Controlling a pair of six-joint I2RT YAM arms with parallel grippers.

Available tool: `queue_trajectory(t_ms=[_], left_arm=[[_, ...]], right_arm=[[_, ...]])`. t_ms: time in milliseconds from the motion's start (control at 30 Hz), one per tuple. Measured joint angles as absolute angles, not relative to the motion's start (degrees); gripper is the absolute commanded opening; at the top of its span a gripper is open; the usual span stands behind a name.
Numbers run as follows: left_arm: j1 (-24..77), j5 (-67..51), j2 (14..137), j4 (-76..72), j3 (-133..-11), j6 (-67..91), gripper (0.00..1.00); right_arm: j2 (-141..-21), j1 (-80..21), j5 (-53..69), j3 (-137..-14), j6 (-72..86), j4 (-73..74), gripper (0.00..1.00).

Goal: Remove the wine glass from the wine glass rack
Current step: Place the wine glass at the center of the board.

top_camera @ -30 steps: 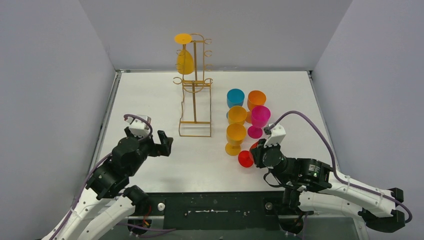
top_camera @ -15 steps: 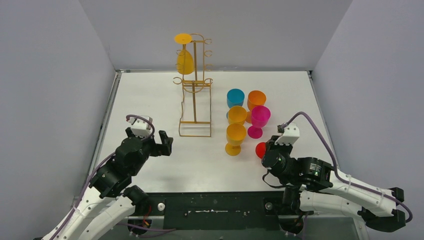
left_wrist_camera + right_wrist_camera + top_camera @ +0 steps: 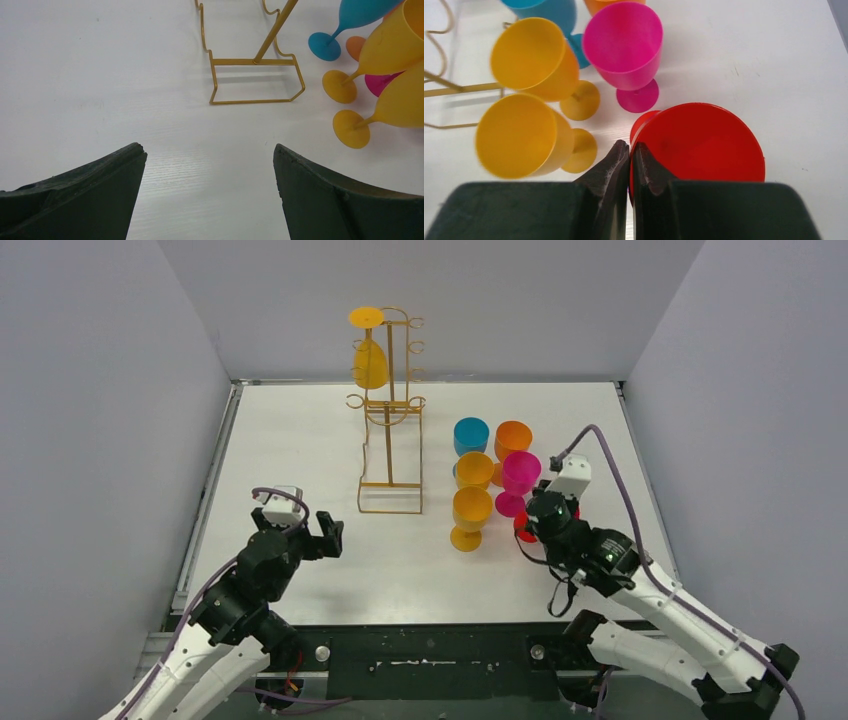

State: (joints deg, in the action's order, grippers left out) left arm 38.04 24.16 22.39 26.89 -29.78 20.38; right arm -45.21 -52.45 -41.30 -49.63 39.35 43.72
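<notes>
The wine glass rack [image 3: 391, 415], a thin gold wire stand, stands at the back middle of the table. A yellow wine glass [image 3: 369, 361] hangs upside down on its upper left side. The rack's rectangular base shows in the left wrist view [image 3: 255, 82]. My left gripper [image 3: 326, 534] is open and empty, well above the table in front and to the left of the rack; it shows in its own view [image 3: 210, 150]. My right gripper [image 3: 630, 147] is shut on the rim of an upright red wine glass [image 3: 704, 145], which sits beside the pink glass in the top view [image 3: 521, 528].
A cluster of upright glasses stands right of the rack: blue [image 3: 471, 435], orange [image 3: 513, 439], pink [image 3: 520, 472] and two yellow ones [image 3: 474, 470] [image 3: 471, 508]. In the right wrist view the pink glass [image 3: 624, 47] and the yellow ones [image 3: 519, 135] stand close to the fingers.
My right gripper has carried the red glass from the front middle rightward and back, to just in front of the pink glass. My left arm has drawn back slightly.
</notes>
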Motion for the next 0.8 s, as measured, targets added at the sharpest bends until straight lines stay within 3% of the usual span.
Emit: queue_trajectory(t_ms=[100,200,800], left_arm=[[38.04,24.56,22.83,26.24,-29.78,20.40,0.97],[38.02,25.30,23.40,26.26,-29.78,20.56,0.97],[38.04,28.12,22.20,26.26,-29.74,20.97,0.97]], right_arm=[[-50.43,-41.08,-31.94,-49.63,35.77,40.82,0.00],[-55.42,-35.97,-26.09,-49.01,33.56,39.33,0.00],[-57.52,-36.45,-17.04,-46.68,27.66,32.01,0.00]])
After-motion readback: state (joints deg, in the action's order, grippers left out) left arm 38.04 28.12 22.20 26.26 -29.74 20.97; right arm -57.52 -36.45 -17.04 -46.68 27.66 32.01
